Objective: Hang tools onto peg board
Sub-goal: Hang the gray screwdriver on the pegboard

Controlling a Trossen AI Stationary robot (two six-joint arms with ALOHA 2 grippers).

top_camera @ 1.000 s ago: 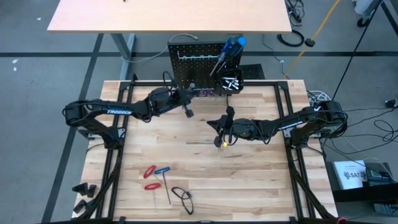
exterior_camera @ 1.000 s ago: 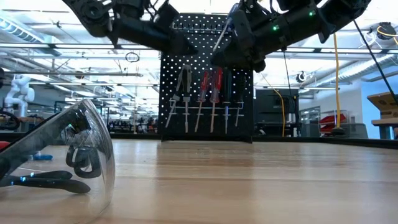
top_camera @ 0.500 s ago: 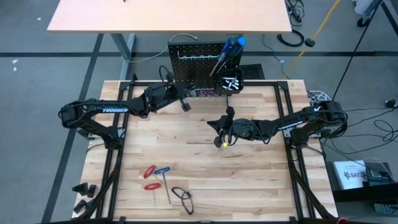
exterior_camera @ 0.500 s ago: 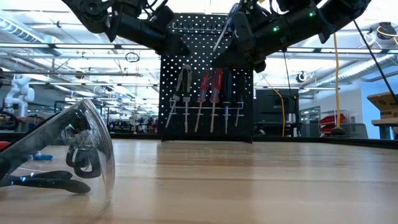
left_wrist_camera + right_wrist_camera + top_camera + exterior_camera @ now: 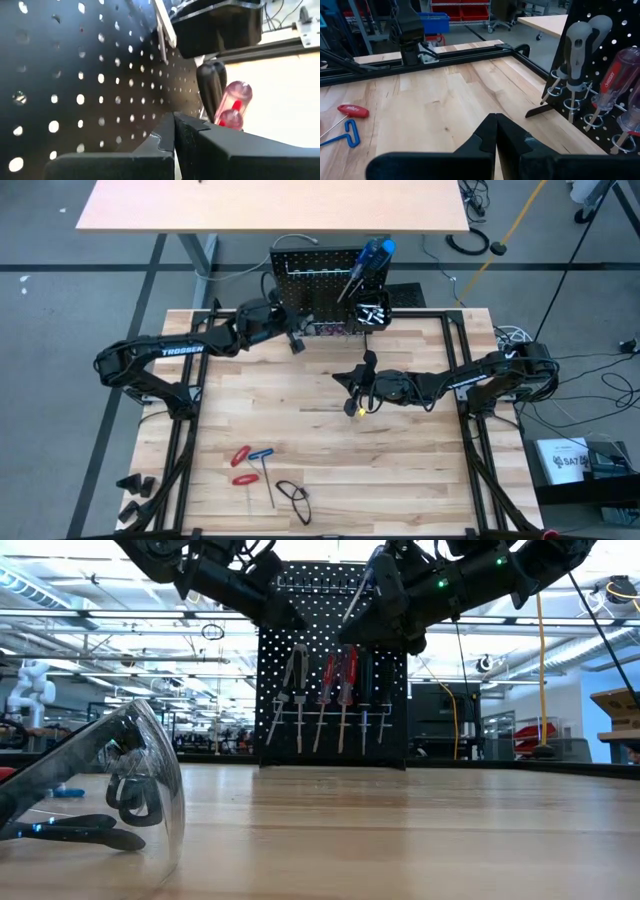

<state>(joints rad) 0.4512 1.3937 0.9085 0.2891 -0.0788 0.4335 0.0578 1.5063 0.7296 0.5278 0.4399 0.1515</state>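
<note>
While both arms hang over the wooden table (image 5: 400,470), the black peg board (image 5: 310,285) stands upright at the table's far edge and serves as the fixed mark for everything else. Several tools already hang in a row on its face: a grey-handled tool (image 5: 296,675), two red-handled screwdrivers (image 5: 340,675) and a darker, blue-tipped one (image 5: 364,720) beside them. A small black bin (image 5: 372,302) clipped to the board's upper right holds small silver metal pieces, with blue-handled screwdrivers (image 5: 375,252) standing tilted beside it.

The left gripper (image 5: 296,340) sits just in front of the peg board's lower left part, very near it, its two fingers pressed together with nothing between them; its wrist camera looks straight at the perforated panel (image 5: 75,75) and at clear red screwdriver handles (image 5: 232,102) hanging there. The right gripper (image 5: 355,392) waits nearer the table's middle, in front of the peg board and well apart from it, fingers likewise together and empty.

Far from the peg board, toward the near left part of the table, lie two red-handled tools (image 5: 241,465), a blue T-handled key (image 5: 262,454), a thin metal rod (image 5: 271,489) and a pair of safety glasses (image 5: 293,495).
</note>
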